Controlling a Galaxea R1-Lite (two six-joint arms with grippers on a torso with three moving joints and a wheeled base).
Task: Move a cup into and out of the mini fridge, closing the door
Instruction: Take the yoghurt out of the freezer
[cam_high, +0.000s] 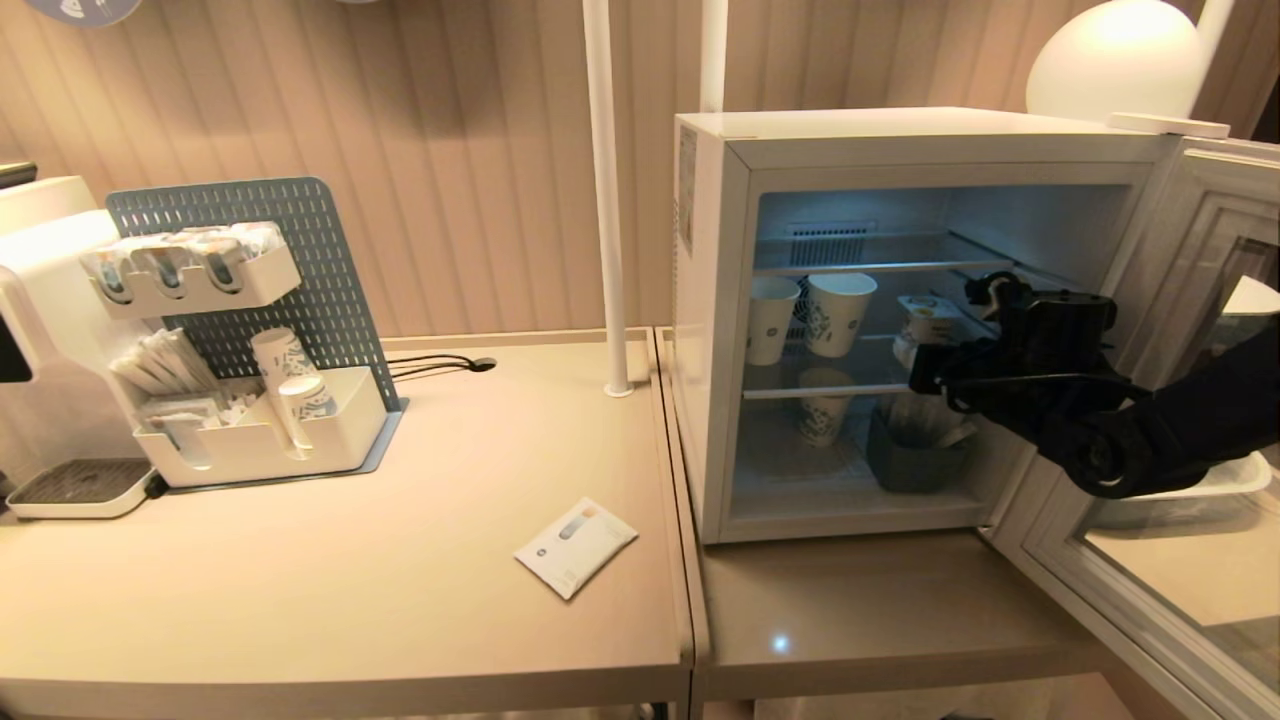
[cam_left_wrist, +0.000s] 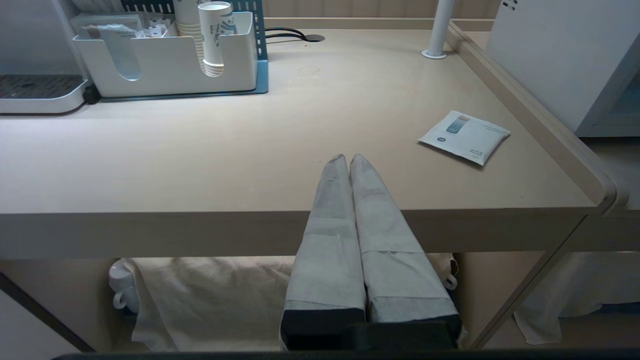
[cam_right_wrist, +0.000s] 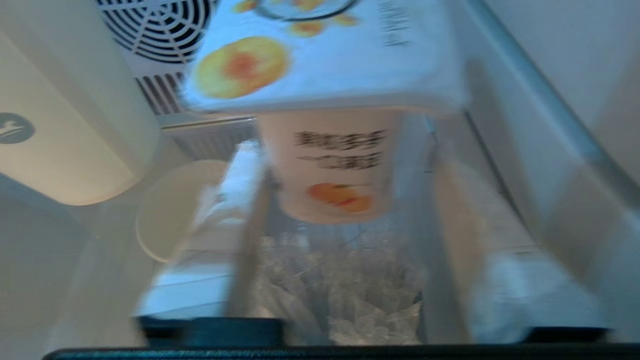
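The mini fridge (cam_high: 715, 300) stands on the right table with its door (cam_high: 1050, 565) swung wide open to the right. Inside, on the middle clear shelf by the right wall, sits the cup (cam_high: 925, 318), white with an orange fruit picture and a flat lid (cam_right_wrist: 325, 55). My right gripper (cam_high: 915, 348) reaches into the fridge at shelf height. Its fingers are apart, one on each side of the cup's body (cam_right_wrist: 332, 165), with a small gap showing at one finger (cam_right_wrist: 432, 210). My left gripper (cam_left_wrist: 348, 157) is shut and empty, parked at the left table's front edge.
Two blue-patterned paper cups (cam_high: 838, 310) stand left of the cup on the same shelf; another cup (cam_high: 825, 405) and a grey bin (cam_high: 915, 455) sit below. A white packet (cam_high: 575, 545), a cup organizer (cam_high: 260, 440) and a white pole (cam_high: 605, 200) are on the left table.
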